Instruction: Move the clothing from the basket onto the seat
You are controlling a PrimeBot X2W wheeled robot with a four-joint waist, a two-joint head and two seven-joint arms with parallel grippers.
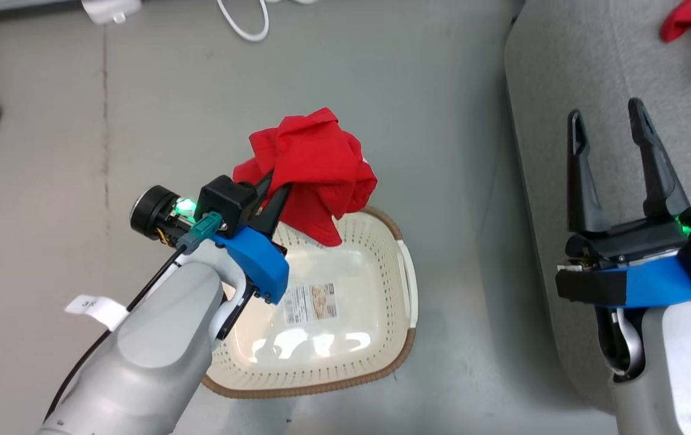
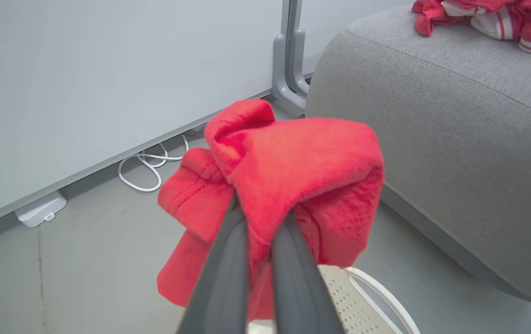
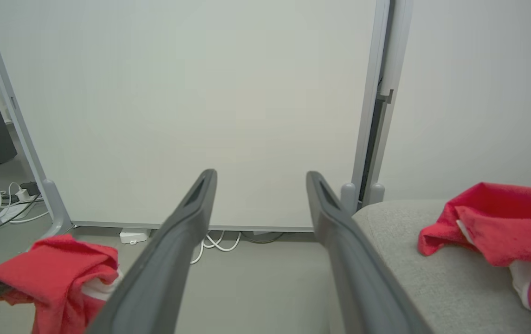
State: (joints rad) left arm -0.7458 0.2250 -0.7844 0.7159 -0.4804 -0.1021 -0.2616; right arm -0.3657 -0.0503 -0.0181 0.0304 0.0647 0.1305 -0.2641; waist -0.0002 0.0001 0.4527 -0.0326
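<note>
Your left forearm (image 1: 152, 338) slants up over the cream perforated plastic basket (image 1: 409, 284), left gripper (image 1: 273, 193) pinching a bright red fabric garment (image 1: 315, 163) above its rim; your right gripper (image 1: 605, 112), fingers (image 1: 653, 157) spread and empty, hovers over the light grey upholstered sofa (image 1: 563, 72).

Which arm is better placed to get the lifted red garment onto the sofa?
Left. The left gripper is shut on the red garment, lifted above the basket; the right gripper hangs open and empty near the sofa.

Left end effector (image 1: 273, 192) angles forward, pinched on the clothing (image 1: 312, 166); right end effector (image 1: 605, 115) points ahead, fingers spread wide.
</note>
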